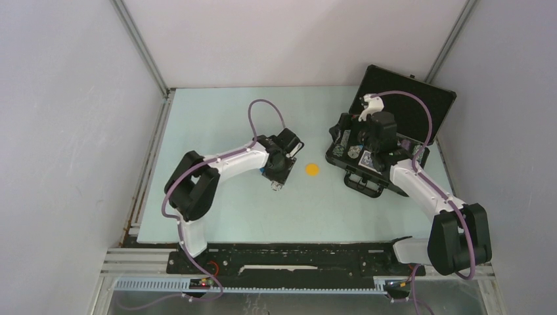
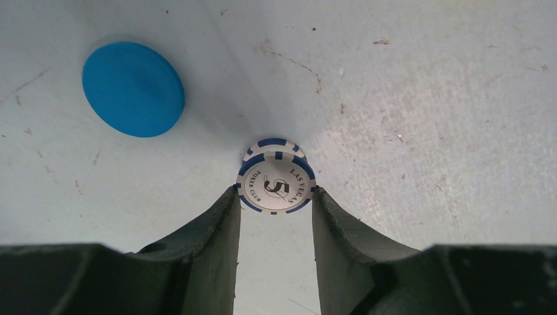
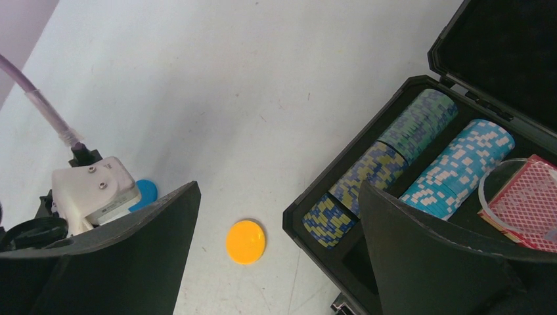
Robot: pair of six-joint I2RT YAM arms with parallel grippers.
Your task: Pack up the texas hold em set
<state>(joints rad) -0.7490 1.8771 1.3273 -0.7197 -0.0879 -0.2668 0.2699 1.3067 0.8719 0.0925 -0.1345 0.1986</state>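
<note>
Since the left gripper (image 2: 276,199) pinches the poker chip (image 2: 276,184) by its rim, lift it slowly, level, toward the briefcase (image 1: 412,108). The right gripper (image 3: 279,190) hangs above it, fingers apart.

— What can't you make out from above?
— The right arm (image 1: 420,184) covers part of the briefcase (image 1: 420,108). Its chip rows (image 1: 337,151) are too small to read.
— And up close?
— The red card deck (image 3: 529,210) runs off the frame edge. The blue disc (image 3: 146,191) is half behind the left arm's white housing (image 3: 92,187). A second chip (image 2: 272,144) hides behind the front poker chip (image 2: 276,187).
</note>
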